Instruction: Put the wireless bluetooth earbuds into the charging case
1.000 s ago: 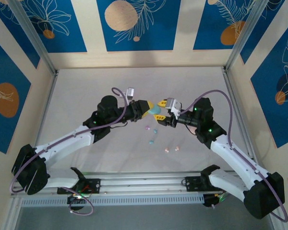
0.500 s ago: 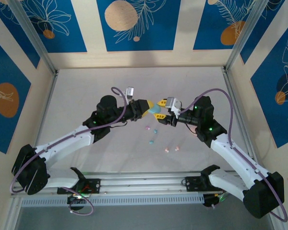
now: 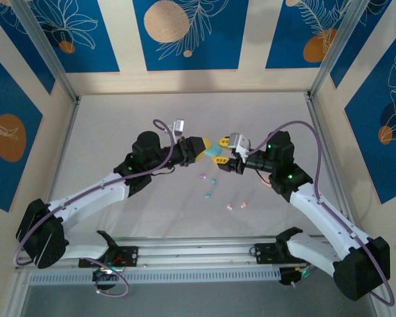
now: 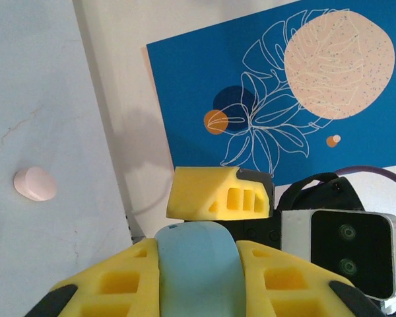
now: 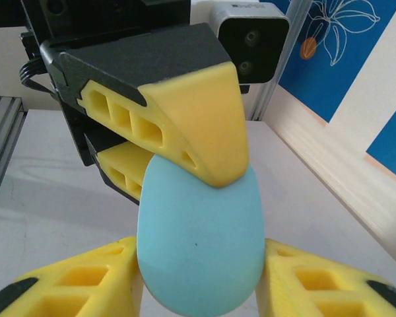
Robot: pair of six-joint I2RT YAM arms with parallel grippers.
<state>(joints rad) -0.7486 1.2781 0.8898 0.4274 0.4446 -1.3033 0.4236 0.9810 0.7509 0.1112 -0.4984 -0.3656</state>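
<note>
A light blue oval charging case (image 3: 216,151) hangs above the table's middle, between both grippers. My left gripper (image 3: 205,146) is shut on one end of the case (image 4: 198,264). From the opposite side my right gripper (image 3: 224,146) has its yellow fingers (image 5: 303,281) closing on both flanks of the case (image 5: 198,244). The case looks closed. Several tiny pastel earbuds lie on the table below: a lilac one (image 3: 202,176), two light blue ones (image 3: 213,180) (image 3: 209,195) and a pink pair (image 3: 230,206).
A pink oval case (image 4: 34,183) lies on the white table near the right wall. Aluminium posts and patterned blue panels fence the table on three sides. The arm bases and a rail run along the near edge (image 3: 198,251).
The right gripper's fingers have drawn in around the blue case. Both arms and the earbuds have stayed in place.
</note>
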